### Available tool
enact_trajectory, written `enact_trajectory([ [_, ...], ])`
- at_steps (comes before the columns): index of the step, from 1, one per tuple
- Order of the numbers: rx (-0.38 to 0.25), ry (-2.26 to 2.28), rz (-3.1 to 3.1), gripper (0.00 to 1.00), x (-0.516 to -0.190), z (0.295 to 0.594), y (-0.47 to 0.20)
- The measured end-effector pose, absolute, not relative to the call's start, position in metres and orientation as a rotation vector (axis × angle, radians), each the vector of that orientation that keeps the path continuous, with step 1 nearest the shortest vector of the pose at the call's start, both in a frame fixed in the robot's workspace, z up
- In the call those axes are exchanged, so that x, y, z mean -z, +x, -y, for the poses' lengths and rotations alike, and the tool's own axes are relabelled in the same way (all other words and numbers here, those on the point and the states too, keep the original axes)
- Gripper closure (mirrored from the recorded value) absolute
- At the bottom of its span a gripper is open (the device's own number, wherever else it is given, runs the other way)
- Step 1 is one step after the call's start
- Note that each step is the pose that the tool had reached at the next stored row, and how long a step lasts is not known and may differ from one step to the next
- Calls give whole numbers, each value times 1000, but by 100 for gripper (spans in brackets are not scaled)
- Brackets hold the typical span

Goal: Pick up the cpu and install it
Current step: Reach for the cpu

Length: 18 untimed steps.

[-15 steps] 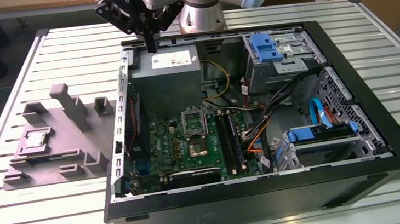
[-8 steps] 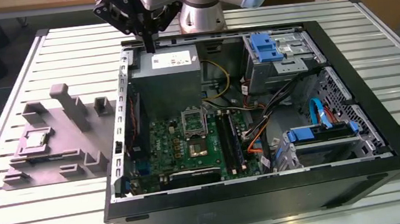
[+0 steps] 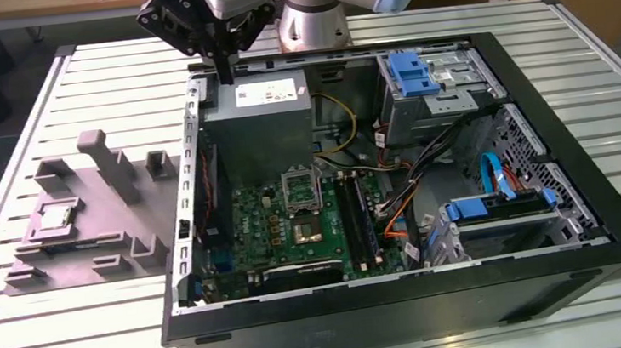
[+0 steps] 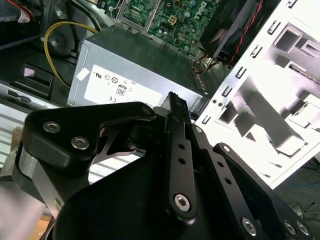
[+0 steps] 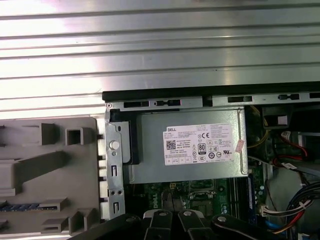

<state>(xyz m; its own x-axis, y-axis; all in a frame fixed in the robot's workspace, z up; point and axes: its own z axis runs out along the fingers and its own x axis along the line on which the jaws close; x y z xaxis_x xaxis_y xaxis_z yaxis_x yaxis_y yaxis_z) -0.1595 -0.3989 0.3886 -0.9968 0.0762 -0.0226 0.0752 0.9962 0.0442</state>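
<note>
The cpu (image 3: 58,217), a small pale square chip, lies in a pocket of the grey plastic fixture (image 3: 89,246) on the table, at the exterior view's left of the open computer case (image 3: 414,301). My gripper (image 3: 222,70) hangs above the case's far left corner, over the grey power supply (image 3: 260,119), with its fingers together and nothing between them. It is far from the cpu. The motherboard's metal-framed socket (image 3: 300,183) lies inside the case below the power supply. In the first wrist view the power supply (image 5: 190,147) sits just beyond the black finger links (image 5: 165,222).
The case walls rise around the green motherboard (image 3: 281,228). Inside are cables, blue drive brackets (image 3: 413,74) and a drive cage (image 3: 497,207). Upright posts of the fixture (image 3: 115,163) stand near the case's side. The slatted metal table (image 3: 75,333) surrounds everything.
</note>
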Motion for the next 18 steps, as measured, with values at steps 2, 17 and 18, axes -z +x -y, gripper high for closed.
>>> enact_trajectory([
  [2,-68,118,-3114,89,-389,399,-160],
  [17,-68,118,-3115,89,-387,399,-169],
  [18,-68,118,-3115,89,-387,399,-169],
])
